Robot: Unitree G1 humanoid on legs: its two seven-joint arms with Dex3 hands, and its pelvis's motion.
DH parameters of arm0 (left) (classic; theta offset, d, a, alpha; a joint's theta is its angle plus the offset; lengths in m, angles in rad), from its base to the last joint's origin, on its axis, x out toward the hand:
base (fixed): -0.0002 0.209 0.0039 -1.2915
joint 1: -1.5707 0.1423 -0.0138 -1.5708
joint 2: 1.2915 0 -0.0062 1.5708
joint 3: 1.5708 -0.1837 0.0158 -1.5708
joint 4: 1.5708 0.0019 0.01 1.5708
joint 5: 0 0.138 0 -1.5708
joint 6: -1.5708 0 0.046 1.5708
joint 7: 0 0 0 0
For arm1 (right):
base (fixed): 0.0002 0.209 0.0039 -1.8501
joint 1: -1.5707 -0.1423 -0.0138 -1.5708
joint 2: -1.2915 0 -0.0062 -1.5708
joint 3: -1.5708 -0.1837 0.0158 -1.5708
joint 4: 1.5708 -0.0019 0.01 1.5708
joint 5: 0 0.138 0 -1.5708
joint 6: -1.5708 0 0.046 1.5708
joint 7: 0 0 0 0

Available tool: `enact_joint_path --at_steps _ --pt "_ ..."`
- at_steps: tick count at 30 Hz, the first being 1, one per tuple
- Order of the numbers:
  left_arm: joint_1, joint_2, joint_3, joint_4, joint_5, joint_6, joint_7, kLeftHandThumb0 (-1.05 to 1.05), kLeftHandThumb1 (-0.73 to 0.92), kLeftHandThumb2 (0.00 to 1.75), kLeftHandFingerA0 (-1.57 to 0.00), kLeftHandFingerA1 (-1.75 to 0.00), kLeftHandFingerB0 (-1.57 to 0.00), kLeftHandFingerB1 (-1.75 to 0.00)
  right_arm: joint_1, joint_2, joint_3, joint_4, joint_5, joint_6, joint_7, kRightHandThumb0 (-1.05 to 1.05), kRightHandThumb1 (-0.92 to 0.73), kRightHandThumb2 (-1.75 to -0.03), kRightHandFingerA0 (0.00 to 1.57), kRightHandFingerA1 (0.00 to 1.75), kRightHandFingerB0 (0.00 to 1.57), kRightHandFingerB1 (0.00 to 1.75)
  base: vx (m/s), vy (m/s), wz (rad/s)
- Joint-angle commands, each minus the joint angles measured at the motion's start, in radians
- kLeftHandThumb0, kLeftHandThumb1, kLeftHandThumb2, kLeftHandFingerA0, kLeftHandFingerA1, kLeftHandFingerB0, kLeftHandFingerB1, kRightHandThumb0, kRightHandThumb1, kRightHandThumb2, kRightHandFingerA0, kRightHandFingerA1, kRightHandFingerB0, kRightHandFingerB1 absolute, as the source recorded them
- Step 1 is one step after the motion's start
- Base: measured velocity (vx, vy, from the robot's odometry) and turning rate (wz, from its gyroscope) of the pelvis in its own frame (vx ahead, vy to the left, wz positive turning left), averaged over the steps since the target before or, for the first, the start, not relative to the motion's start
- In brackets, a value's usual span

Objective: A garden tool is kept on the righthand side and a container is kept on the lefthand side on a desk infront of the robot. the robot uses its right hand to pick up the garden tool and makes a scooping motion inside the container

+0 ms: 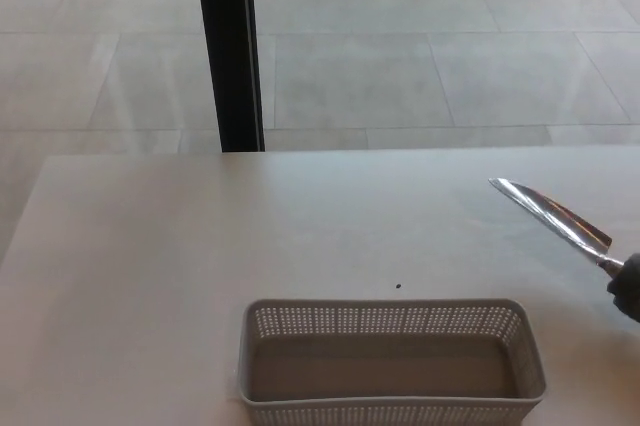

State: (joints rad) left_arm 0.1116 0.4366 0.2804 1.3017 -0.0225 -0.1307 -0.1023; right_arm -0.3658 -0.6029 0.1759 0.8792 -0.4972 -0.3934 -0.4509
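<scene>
Trowel (555, 221) at our 3 o'clock, seemingly lifted; holding hand unreadable. Perforated basket (390, 361) at 6, unscooped.

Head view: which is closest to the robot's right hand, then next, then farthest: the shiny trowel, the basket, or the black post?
1. Trowel, at the right edge, right by the right hand.
2. Basket, bottom middle, to its left.
3. Black post, top left, beyond the desk.
</scene>
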Motion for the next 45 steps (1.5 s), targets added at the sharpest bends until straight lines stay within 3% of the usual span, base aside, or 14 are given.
enact_joint_path --at_steps 1,8,9,13,14,17,23,24,27,29,31,34,36,45 --pt "0.004 0.017 0.008 0.007 -0.010 -0.004 -0.002 -0.51 0.61 0.58 -0.65 -0.68 -0.63 -0.45 0.007 -0.058 -0.081 -0.120 0.066 -0.077 0.043 -0.14 -0.59 -1.02 0.85 1.75 0.69 1.57 0.00 0.000 0.00" --pt "0.002 0.030 0.006 0.004 -0.005 -0.003 -0.002 -0.52 0.62 0.59 -0.61 -0.64 -0.59 -0.44 0.015 -0.169 -0.123 -0.302 0.005 -0.156 0.076 -0.10 -0.53 -1.06 0.84 1.75 0.68 1.62 0.00 0.000 0.00" --pt "0.004 0.032 0.000 0.003 0.002 -0.008 0.000 -0.52 0.62 0.59 -0.57 -0.62 -0.59 -0.44 0.018 -0.183 -0.124 -0.315 -0.002 -0.166 0.073 -0.16 -0.47 -1.09 1.17 1.40 0.96 1.28 0.00 0.000 0.00" --pt "0.006 0.033 -0.005 -0.003 0.003 -0.016 -0.005 -0.54 0.62 0.58 -0.61 -0.68 -0.59 -0.45 0.030 -0.234 -0.123 -0.338 -0.049 -0.214 0.035 -0.14 -0.48 -1.07 1.18 1.39 0.96 1.27 0.00 0.000 0.00" --pt "0.002 0.034 -0.010 0.002 0.008 -0.009 0.000 -0.53 0.62 0.59 -0.61 -0.64 -0.58 -0.43 0.043 -0.285 -0.114 -0.352 -0.101 -0.255 0.011 -0.06 -0.49 -1.00 0.82 1.75 0.68 1.63 0.00 0.000 0.00" --pt "0.005 0.036 -0.012 -0.004 0.007 -0.012 0.000 -0.55 0.61 0.59 -0.52 -0.65 -0.56 -0.44 0.056 -0.347 -0.092 -0.380 -0.173 -0.277 0.004 -0.08 -0.47 -0.88 0.83 1.75 0.67 1.63 0.00 0.000 0.00" --pt "0.011 0.042 0.000 -0.009 -0.008 -0.004 -0.018 -0.54 0.61 0.59 -0.59 -0.67 -0.59 -0.45 0.100 -0.454 -0.011 -0.398 -0.332 -0.340 -0.061 -0.17 -0.58 -0.69 0.83 1.69 0.74 1.47 0.00 0.000 0.00" --pt "0.010 0.042 -0.002 0.000 -0.003 -0.007 -0.014 -0.53 0.61 0.58 -0.56 -0.61 -0.58 -0.43 0.114 -0.474 0.007 -0.392 -0.358 -0.356 -0.072 -0.17 -0.52 -0.74 0.99 1.61 0.72 1.30 0.00 0.000 0.00" --pt "0.003 0.039 -0.004 0.010 0.001 -0.010 -0.008 -0.52 0.62 0.58 -0.64 -0.65 -0.61 -0.44 0.086 -0.495 0.052 -0.365 -0.441 -0.348 -0.159 -0.19 -0.50 -0.70 0.89 1.60 0.79 1.37 0.00 0.000 0.00" --pt "0.002 0.036 0.009 0.009 -0.013 -0.010 -0.008 -0.51 0.62 0.59 -0.70 -0.76 -0.62 -0.45 0.067 -0.510 0.065 -0.367 -0.467 -0.331 -0.165 -0.27 -0.54 -0.58 0.97 1.56 0.95 0.74 0.00 0.000 0.00" --pt "0.006 0.040 0.007 -0.003 -0.012 -0.013 -0.012 -0.52 0.62 0.59 -0.73 -0.88 -0.60 -0.46 0.057 -0.517 0.069 -0.363 -0.460 -0.337 -0.157 -0.27 -0.56 -0.62 0.93 1.64 0.93 0.84 0.00 0.000 0.00" --pt "0.004 0.048 -0.009 -0.025 0.001 0.008 -0.009 -0.52 0.64 0.59 -0.61 -0.65 -0.55 -0.44 0.033 -0.529 0.064 -0.382 -0.473 -0.309 -0.165 -0.26 -0.59 -0.59 0.87 1.73 0.86 1.06 0.00 0.000 0.00" --pt "0.004 0.044 0.002 -0.019 -0.011 0.002 -0.012 -0.52 0.63 0.59 -0.61 -0.66 -0.61 -0.45 0.016 -0.535 0.064 -0.392 -0.483 -0.306 -0.175 -0.29 -0.56 -0.60 0.88 1.65 0.96 0.84 0.00 0.000 0.00" --pt "-0.034 0.057 -0.009 0.004 0.001 0.009 -0.003 -0.52 0.63 0.59 -0.66 -0.68 -0.61 -0.44 -0.061 -0.552 0.110 -0.348 -0.564 -0.332 -0.299 -0.31 -0.54 -0.57 0.93 1.59 1.01 0.78 0.00 0.000 0.00"
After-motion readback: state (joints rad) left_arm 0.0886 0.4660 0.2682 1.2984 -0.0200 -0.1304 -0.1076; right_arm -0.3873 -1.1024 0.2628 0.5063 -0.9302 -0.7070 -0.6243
